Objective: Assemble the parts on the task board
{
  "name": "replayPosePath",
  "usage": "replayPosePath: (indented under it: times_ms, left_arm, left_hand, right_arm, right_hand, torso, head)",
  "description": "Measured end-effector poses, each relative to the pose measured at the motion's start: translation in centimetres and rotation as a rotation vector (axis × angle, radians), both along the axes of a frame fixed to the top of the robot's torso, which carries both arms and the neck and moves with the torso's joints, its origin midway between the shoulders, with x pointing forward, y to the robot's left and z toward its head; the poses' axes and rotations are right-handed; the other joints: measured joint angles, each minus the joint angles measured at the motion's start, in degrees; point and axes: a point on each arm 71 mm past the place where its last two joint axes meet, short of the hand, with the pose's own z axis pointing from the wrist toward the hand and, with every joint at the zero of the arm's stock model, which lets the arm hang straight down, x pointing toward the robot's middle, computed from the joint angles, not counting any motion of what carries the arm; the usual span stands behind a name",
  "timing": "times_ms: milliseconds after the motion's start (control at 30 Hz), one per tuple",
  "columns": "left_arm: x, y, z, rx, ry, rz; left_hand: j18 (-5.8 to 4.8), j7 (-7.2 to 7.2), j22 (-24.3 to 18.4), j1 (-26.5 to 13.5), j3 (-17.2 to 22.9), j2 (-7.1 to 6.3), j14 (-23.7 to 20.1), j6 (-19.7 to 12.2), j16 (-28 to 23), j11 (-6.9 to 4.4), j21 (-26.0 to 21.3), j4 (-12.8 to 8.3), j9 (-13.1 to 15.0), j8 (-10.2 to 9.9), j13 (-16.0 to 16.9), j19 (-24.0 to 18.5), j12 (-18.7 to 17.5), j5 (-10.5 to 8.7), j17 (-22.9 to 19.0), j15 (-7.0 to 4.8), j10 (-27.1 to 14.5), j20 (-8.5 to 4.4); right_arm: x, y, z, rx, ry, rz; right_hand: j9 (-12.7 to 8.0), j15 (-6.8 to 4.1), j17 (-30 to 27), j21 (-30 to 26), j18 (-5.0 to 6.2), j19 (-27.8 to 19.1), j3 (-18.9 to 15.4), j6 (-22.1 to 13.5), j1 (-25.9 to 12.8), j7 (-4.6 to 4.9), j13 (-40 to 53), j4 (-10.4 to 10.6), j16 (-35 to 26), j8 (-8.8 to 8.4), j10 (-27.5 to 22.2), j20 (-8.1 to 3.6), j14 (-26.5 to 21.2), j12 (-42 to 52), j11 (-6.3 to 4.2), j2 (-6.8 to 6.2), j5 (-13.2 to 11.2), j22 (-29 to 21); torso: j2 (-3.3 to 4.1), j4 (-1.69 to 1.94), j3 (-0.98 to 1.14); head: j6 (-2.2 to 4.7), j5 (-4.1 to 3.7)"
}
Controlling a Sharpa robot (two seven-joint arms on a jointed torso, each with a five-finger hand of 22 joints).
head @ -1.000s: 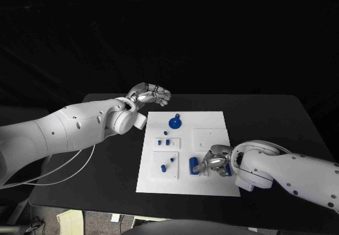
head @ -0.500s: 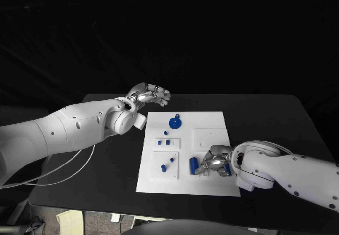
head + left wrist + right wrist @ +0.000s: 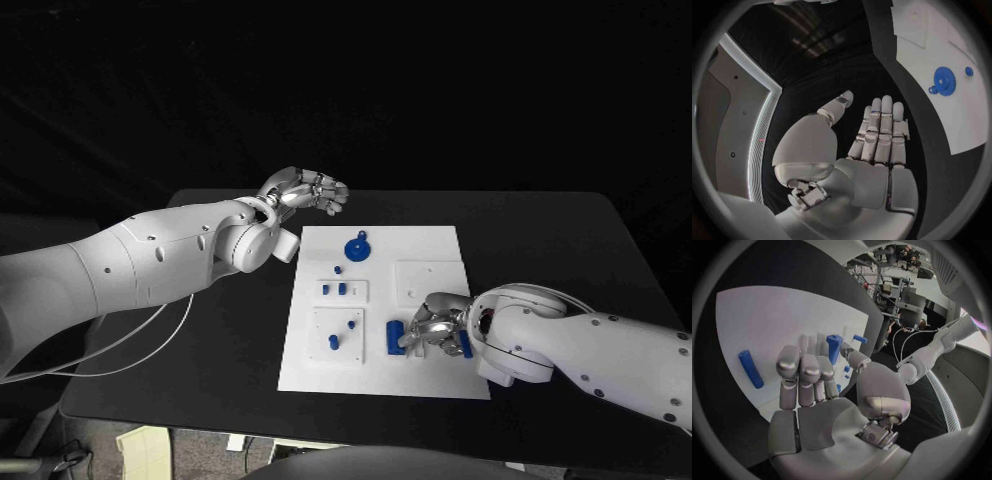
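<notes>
The white task board (image 3: 433, 250) lies mid-table. My right hand (image 3: 437, 325) rests low over its near right part, fingers curled. A tall blue block (image 3: 395, 338) (image 3: 834, 347) stands at the fingertips, between them and the thumb; I cannot tell whether it is gripped. A blue cylinder (image 3: 464, 345) (image 3: 750, 368) lies flat on the board beside the same hand. My left hand (image 3: 306, 188) (image 3: 873, 135) hovers off the board's far left corner, fingers straight and holding nothing. A blue gear (image 3: 358, 247) (image 3: 943, 78) sits at the board's far end.
Several small blue pegs (image 3: 333, 291) stand in the board's left column, with one more (image 3: 333, 342) near its front. Black table (image 3: 548, 240) surrounds the board on all sides. A white cable (image 3: 144, 350) loops under my left arm.
My right hand has crept slightly left toward the tall blue block. The left arm and the parts have stayed put.
</notes>
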Motion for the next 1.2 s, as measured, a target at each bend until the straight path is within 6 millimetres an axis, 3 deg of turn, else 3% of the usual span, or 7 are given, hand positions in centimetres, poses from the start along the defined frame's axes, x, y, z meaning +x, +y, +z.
replayPosePath:
  times_ms: [200,467,667,867,1000,1200]
  left_arm:
    - [0.0,0.1,0.0,0.000,0.000,0.001]
    - [0.0,0.1,0.0,0.001,0.001,0.001]
    - [0.0,0.1,0.0,0.001,0.001,0.002]
    - [0.0,0.1,0.0,0.001,0.002,0.001]
    - [0.0,0.1,0.0,0.001,0.002,0.000]
    - [0.0,0.1,0.0,0.000,0.002,0.000]
  left_hand:
    - [-0.04,-0.15,0.1,0.0,-0.2,0.00,-0.2,-0.1,-0.3,0.00,-0.3,0.2,-0.1,0.0,0.0,0.0,0.0,0.00,0.2,0.15,0.0,0.00]
    - [0.36,-0.14,0.1,0.0,-0.2,0.00,-0.2,-0.1,-0.3,0.00,-0.3,0.2,-0.1,0.0,0.0,0.0,0.0,0.00,0.2,0.15,0.0,0.00]
    - [0.57,-0.14,0.1,0.0,-0.2,0.00,-0.2,-0.1,-0.3,0.00,-0.3,0.2,-0.1,0.0,0.0,0.0,0.0,0.00,0.3,0.15,0.0,0.01]
    - [0.56,-0.14,0.1,0.0,-0.2,0.00,-0.1,-0.1,-0.3,0.00,-0.3,0.2,-0.1,0.0,0.0,0.0,0.0,0.00,0.3,0.15,0.0,0.00]
    - [0.53,-0.13,0.1,0.0,-0.2,0.00,-0.1,-0.1,-0.3,0.00,-0.3,0.2,-0.1,0.0,0.0,0.0,0.0,0.00,0.3,0.14,0.0,0.00]
    - [0.51,-0.13,0.1,0.0,-0.2,0.00,-0.1,-0.1,-0.3,0.00,-0.2,0.2,-0.1,0.0,0.0,0.0,0.0,0.00,0.3,0.14,0.0,0.00]
  right_arm:
    - [0.0,0.0,-0.1,-0.016,0.008,0.014]
    - [-0.1,0.1,-0.1,-0.021,0.010,0.024]
    - [-0.1,-0.1,-0.1,-0.019,0.007,0.021]
    - [-0.3,0.3,0.0,-0.021,-0.002,0.038]
    - [-0.3,0.7,0.0,-0.031,-0.022,0.056]
    - [-0.3,0.9,0.0,-0.052,-0.055,0.074]
  right_hand:
    - [-0.6,-0.01,0.1,0.0,0.06,0.0,3.7,0.2,0.2,-0.19,-0.1,-0.3,-0.2,-0.32,0.0,0.25,0.0,-0.5,-0.01,-0.59,0.3,0.0]
    - [-0.9,-0.01,0.2,0.0,0.57,0.1,1.4,0.2,-1.7,-0.19,0.1,-2.9,-0.4,-0.74,0.0,0.52,0.0,-0.7,0.00,-2.63,0.5,0.0]
    - [-1.0,-0.18,0.3,0.0,0.59,0.1,-1.5,0.2,-3.2,-0.19,0.3,-3.7,-0.4,-0.97,0.0,0.52,0.2,-0.7,0.00,-5.49,0.5,0.0]
    - [-1.0,-0.18,0.3,0.0,0.60,0.1,-2.4,0.4,-2.4,-0.37,0.5,-4.5,-0.4,-0.97,0.0,0.52,0.2,-0.7,0.00,-6.54,0.5,0.0]
    - [-1.0,-0.08,0.4,0.0,0.62,0.1,-1.2,1.0,0.9,-0.16,0.6,-5.9,-0.4,-0.95,0.4,0.52,0.3,-0.7,-0.01,-5.03,0.5,0.0]
    - [-0.8,0.01,0.4,0.0,0.65,0.2,-0.8,1.8,3.0,0.34,0.8,-6.6,-0.7,-0.98,0.5,0.62,0.4,-0.7,-0.09,-4.31,0.5,0.0]
  torso:
    - [0.00,0.01,0.01]
    - [-0.01,-0.01,0.00]
    - [-0.01,-0.02,0.03]
    - [-0.01,-0.02,0.03]
    - [-0.01,-0.02,0.03]
    - [-0.01,-0.02,0.00]
  head:
    - [-0.17,0.07]
    - [-0.30,0.10]
    - [-0.36,0.10]
    - [-0.36,0.15]
    - [-0.36,0.18]
    - [-0.52,0.13]
